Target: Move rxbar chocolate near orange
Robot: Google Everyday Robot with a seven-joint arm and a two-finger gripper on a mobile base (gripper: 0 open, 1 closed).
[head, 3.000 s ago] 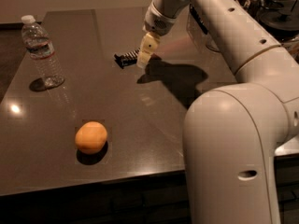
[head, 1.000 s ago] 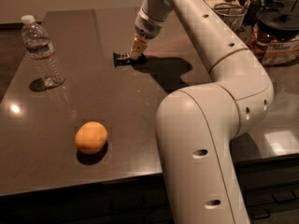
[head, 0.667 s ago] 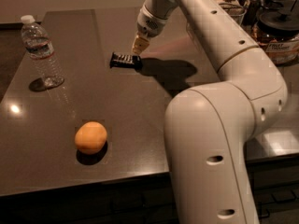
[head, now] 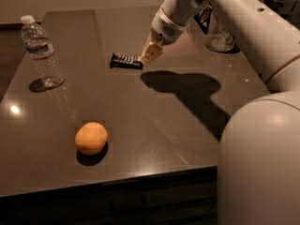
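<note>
The rxbar chocolate (head: 125, 61), a flat black bar with pale stripes, lies on the dark table (head: 154, 121) at the back middle. My gripper (head: 151, 53) points down at the bar's right end and touches or nearly touches it. The orange (head: 91, 138) sits near the table's front left, well apart from the bar. My white arm reaches in from the right and casts a shadow on the table right of the bar.
A clear water bottle (head: 42, 50) with a white cap stands upright at the left edge. A glass jar (head: 220, 37) stands at the back right behind my arm. My arm's large white body (head: 262, 158) fills the front right corner.
My gripper has closed in on the bar's right end. The bar has shifted slightly left and toward the front. The orange and the bottle have not moved.
</note>
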